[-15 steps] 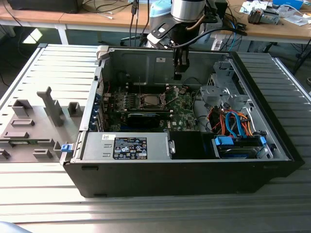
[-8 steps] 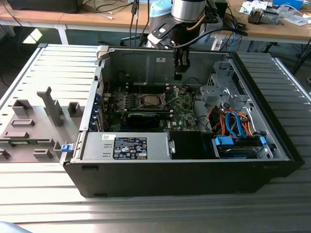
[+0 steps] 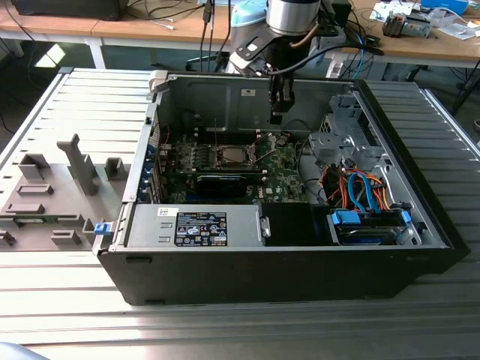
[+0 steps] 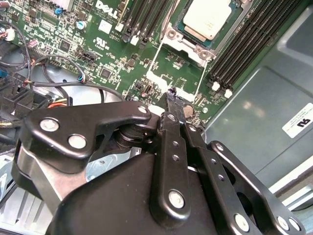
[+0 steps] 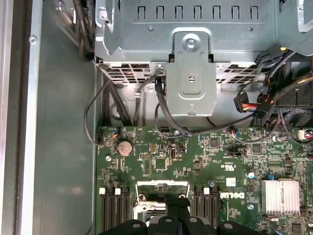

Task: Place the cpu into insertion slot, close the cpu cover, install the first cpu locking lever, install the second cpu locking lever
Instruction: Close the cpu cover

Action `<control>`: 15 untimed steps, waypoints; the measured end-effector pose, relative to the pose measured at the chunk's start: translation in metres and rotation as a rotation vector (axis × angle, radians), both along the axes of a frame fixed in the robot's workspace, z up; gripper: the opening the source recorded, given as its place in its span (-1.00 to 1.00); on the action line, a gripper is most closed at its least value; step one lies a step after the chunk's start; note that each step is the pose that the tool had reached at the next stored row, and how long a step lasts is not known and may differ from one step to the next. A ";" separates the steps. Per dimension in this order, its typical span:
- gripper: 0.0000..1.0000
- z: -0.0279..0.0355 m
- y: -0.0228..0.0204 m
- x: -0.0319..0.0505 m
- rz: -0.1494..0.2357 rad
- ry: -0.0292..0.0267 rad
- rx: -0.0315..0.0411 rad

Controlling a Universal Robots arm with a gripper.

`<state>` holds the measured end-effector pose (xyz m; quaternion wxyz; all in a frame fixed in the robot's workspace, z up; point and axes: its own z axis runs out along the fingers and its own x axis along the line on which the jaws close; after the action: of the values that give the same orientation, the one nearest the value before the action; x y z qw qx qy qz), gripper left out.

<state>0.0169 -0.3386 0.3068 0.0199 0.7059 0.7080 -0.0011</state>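
One computer case [image 3: 262, 277] lies open on its side on a slatted metal table [image 3: 225, 330]. It holds one green motherboard [image 3: 289, 169], one grey power supply [image 3: 199, 225] with a label on its face, one blue drive caddy [image 3: 367, 221], and a tangle of orange and blue cables.

On the motherboard sits one insertion slot [image 4: 172, 35], and in it lies the one cpu [image 4: 208, 17], flat, with its pale metal top facing up. The cpu cover [image 4: 194, 41] stands open, swung up away from the chip, which lies uncovered. I cannot tell how the locking levers stand.

Long black memory slots run along two opposite sides of the socket, but parts are hidden and I cannot count them surely. The first wrist view shows one coin battery [image 5: 124, 147] and one finned silver heat sink [image 5: 279, 197] on the board.

The single gripper [image 4: 170, 98] hangs inside the case above the motherboard, near the socket but apart from the cpu. Its two fingers are drawn together at the tip and nothing is between them.

Outside the case, at the exterior view's left, one grey fixture [image 3: 45, 195] with several upright blocks rests on the table. A wooden desk [image 3: 112, 26] stands behind.
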 end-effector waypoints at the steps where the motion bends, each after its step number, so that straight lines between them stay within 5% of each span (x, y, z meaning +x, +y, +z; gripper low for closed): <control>1: -0.79 0.0000 0.0000 0.0004 0.000 0.0001 0.0000; 15: -0.79 -0.0006 0.0000 0.0076 0.000 0.0000 0.0000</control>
<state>0.0245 -0.3386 0.3062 0.0199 0.7060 0.7080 -0.0011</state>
